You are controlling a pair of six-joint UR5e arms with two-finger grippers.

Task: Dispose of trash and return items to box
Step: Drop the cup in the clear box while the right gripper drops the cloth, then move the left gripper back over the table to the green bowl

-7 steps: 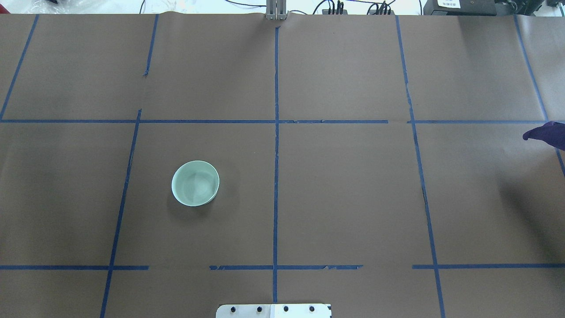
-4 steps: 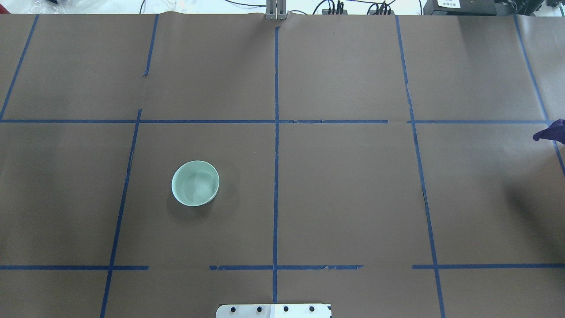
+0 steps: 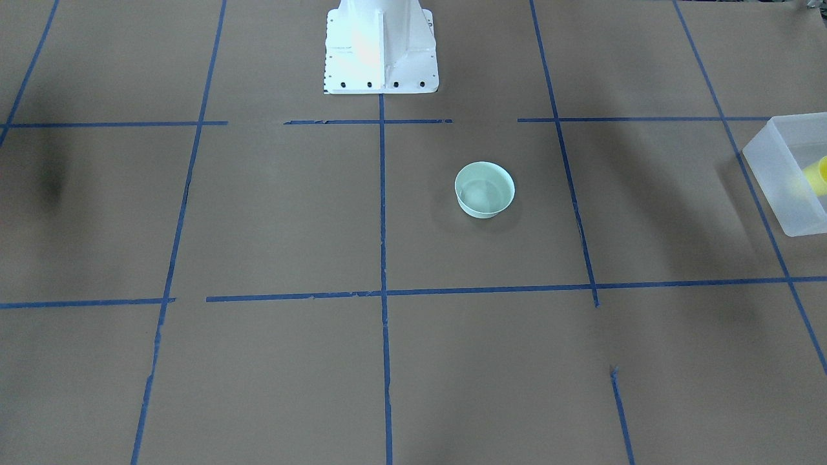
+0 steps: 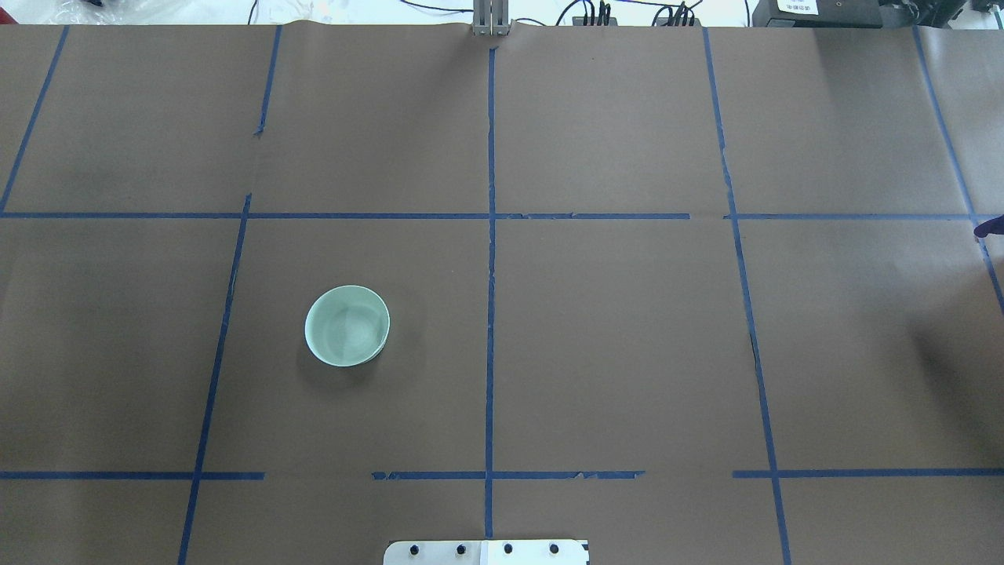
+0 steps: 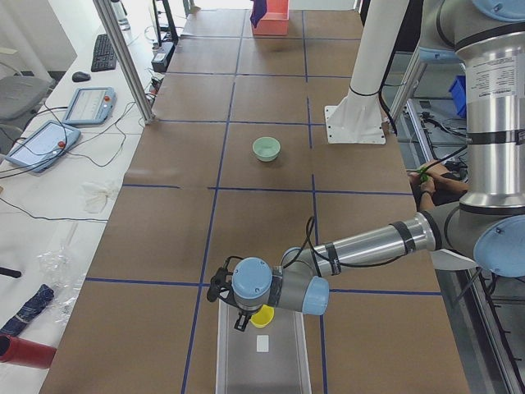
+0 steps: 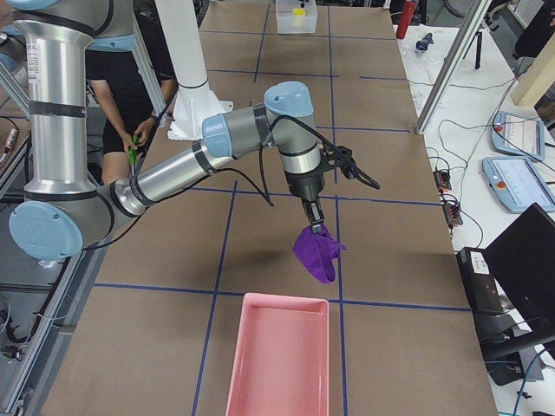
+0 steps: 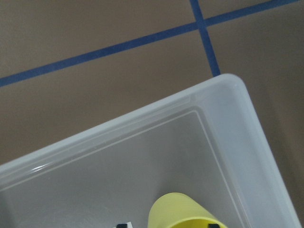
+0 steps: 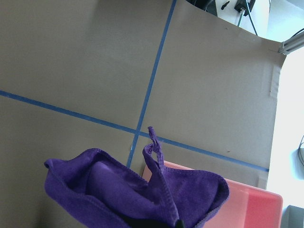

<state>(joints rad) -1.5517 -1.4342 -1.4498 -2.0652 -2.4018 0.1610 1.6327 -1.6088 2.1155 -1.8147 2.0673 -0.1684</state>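
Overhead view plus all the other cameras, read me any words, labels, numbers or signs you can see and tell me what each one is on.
No text can be read in any view.
White label on the black device at the table's far edge: printed, but too small and blurred.
Teach pendant screens beside the table: too small.
White tag inside the box: too small to tell whether it is printed.

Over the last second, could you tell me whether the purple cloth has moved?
Yes. The purple cloth has slid toward the overhead view's right edge: it reached well left of the rightmost blue tape line, and now barely crosses it.
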